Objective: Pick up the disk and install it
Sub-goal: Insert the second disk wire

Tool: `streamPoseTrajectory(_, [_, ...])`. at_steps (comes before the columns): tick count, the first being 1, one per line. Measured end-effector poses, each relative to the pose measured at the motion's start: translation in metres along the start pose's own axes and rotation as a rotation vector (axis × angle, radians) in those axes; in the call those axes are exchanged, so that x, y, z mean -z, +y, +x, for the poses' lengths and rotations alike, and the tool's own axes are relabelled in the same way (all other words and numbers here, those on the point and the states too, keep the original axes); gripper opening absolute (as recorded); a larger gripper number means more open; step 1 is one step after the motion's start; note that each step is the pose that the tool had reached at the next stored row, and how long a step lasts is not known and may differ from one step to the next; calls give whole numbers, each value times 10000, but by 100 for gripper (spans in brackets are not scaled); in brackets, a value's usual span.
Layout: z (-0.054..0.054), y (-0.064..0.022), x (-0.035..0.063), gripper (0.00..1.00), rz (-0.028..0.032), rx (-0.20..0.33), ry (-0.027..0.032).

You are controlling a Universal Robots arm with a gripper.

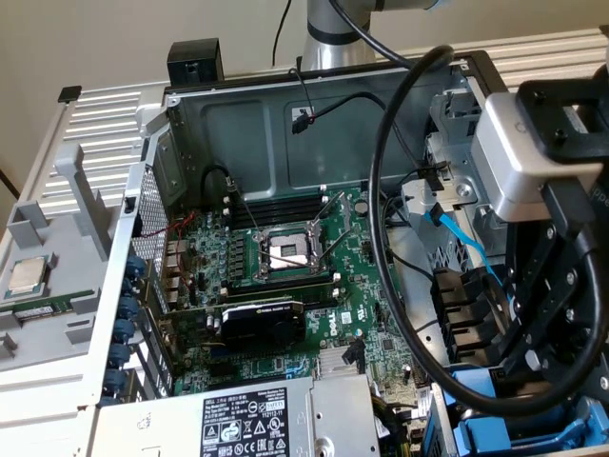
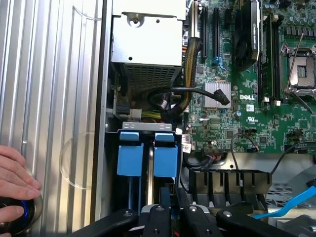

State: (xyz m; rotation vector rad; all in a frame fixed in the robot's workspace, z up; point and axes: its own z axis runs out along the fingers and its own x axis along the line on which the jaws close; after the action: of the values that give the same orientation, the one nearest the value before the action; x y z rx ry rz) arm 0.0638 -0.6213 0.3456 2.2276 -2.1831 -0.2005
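The disk stands on edge in the drive bay at the open computer case's front corner. Only its blue plastic carrier shows; the silver body is hidden below. My gripper is directly over it, fingers drawn close together with a thin blue edge of the carrier between them. In the exterior view my gripper reaches down into the case's near right corner, among blue carrier parts, with its fingertips partly hidden behind a black cable.
A second blue carrier sits beside the disk. Close by are the power supply, black graphics card, a looping black cable and a blue data cable. A hand rests on a round black device.
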Motion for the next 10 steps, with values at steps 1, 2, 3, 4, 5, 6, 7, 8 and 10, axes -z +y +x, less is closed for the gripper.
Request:
streamPoseTrajectory(1, [0, 0, 0, 16, 0, -1, -6])
streamPoseTrajectory(2, [0, 0, 0, 16, 1, -2, -12])
streamPoseTrajectory(3, [0, 0, 0, 16, 1, -7, -16])
streamPoseTrajectory(4, [0, 0, 0, 16, 1, -14, -19])
streamPoseTrajectory(5, [0, 0, 0, 16, 2, -22, -21])
streamPoseTrajectory(6, [0, 0, 0, 16, 2, -29, -26])
streamPoseTrajectory(7, [3, 0, 0, 16, 3, -34, -31])
streamPoseTrajectory(8, [4, 0, 0, 16, 4, -39, -36])
streamPoseTrajectory(10, [4, 0, 0, 16, 5, -42, -46])
